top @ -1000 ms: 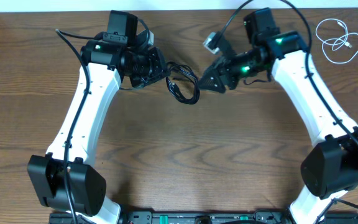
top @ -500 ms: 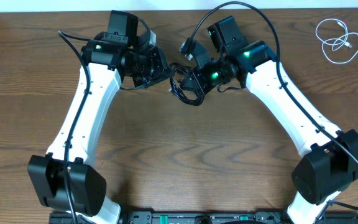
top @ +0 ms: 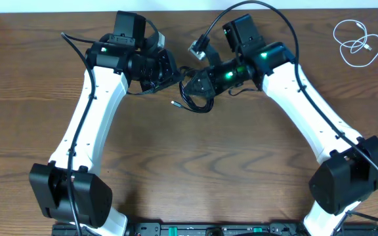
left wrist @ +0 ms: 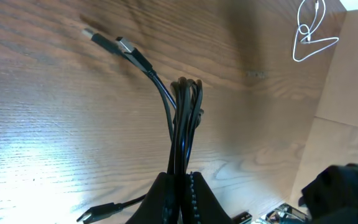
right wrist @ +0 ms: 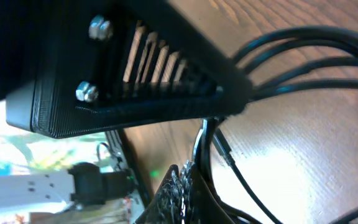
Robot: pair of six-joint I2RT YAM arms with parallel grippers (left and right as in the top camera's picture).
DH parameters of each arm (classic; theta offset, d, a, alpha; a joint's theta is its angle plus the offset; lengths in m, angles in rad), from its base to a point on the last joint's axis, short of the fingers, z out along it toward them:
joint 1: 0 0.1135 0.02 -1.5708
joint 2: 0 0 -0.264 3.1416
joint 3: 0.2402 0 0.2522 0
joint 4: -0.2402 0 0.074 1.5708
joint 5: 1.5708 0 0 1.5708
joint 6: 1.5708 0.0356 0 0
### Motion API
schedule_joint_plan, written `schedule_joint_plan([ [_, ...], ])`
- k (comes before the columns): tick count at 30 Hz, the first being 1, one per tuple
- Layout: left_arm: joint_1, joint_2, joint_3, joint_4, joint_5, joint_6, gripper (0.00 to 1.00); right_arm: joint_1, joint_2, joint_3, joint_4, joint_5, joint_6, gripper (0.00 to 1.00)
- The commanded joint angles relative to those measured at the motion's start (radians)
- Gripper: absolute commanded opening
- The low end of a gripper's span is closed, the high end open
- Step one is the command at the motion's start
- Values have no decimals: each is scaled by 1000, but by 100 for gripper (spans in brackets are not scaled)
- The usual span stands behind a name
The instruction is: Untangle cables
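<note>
The black cables [top: 201,99] hang as one tangled bundle in the air over the back middle of the table, between my two grippers. My left gripper [top: 178,77] is shut on the bundle's left side. In the left wrist view the strands [left wrist: 182,112] rise straight out of the closed gripper [left wrist: 182,177], with two plugs [left wrist: 124,46] ahead and another [left wrist: 95,214] beside the fingers. My right gripper [top: 190,84] presses into the bundle from the right and is shut [right wrist: 188,173]. A strand [right wrist: 205,140] runs along its fingers, but I cannot see whether it is pinched. The white cable [top: 356,40] lies coiled apart at the back right.
A thick black cord [top: 248,8] arches over the right arm near the table's back edge. The left gripper's black body [right wrist: 135,81] fills the top of the right wrist view, very close. A cardboard wall [left wrist: 350,81] stands beyond the white cable [left wrist: 309,37].
The right arm swung left to the black bundle and its jaws closed. The bundle shifted slightly, and a plug end now pokes out on its lower left. The left arm stayed put.
</note>
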State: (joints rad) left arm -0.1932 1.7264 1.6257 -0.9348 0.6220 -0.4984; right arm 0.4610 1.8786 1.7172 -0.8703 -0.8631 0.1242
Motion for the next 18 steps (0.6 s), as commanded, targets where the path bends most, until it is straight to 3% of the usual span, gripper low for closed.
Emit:
schedule_joint_plan([
  [1, 8, 2, 6, 1, -8, -9, 7, -22, 2, -4, -17, -40, 58, 1],
  [8, 8, 2, 6, 1, -9, -38, 7, 24, 5, -5, -51, 74, 114, 1],
  [18, 8, 2, 6, 1, -35, -47, 8, 43, 5, -5, -76, 26, 108, 1],
])
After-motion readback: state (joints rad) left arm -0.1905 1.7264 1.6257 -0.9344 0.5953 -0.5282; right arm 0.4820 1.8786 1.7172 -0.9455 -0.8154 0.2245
